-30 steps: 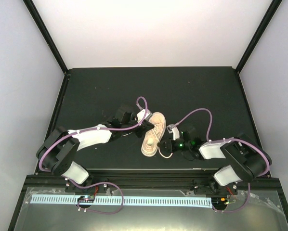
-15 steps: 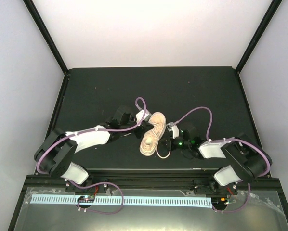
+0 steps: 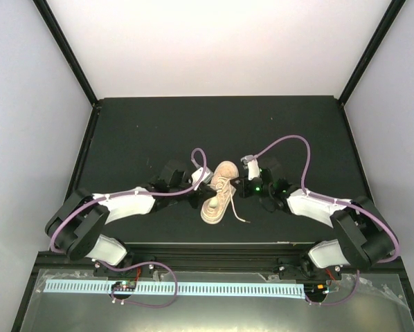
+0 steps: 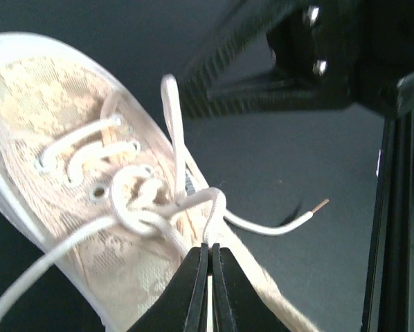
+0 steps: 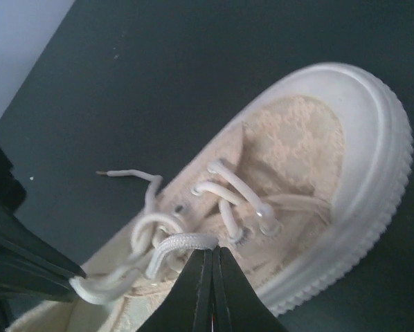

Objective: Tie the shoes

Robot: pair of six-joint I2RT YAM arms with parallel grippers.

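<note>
step: knot tightening on sneaker [image 3: 219, 192] | left gripper [image 4: 208, 247] and right gripper [image 5: 212, 252] are each clamped on laces [image 4: 171, 111] | next: loops are to be pulled apart evenly

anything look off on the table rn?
Nothing stands out. The beige lace-textured sneaker sits mid-table, left claw and right claw each shut on its cream laces; one loose lace end trails onto the black table.

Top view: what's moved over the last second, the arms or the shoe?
The left gripper drew back toward the near edge along the shoe. The right gripper swung away from the near edge, up beside the shoe's middle. Both are shut on lace. The shoe barely shifted.
</note>
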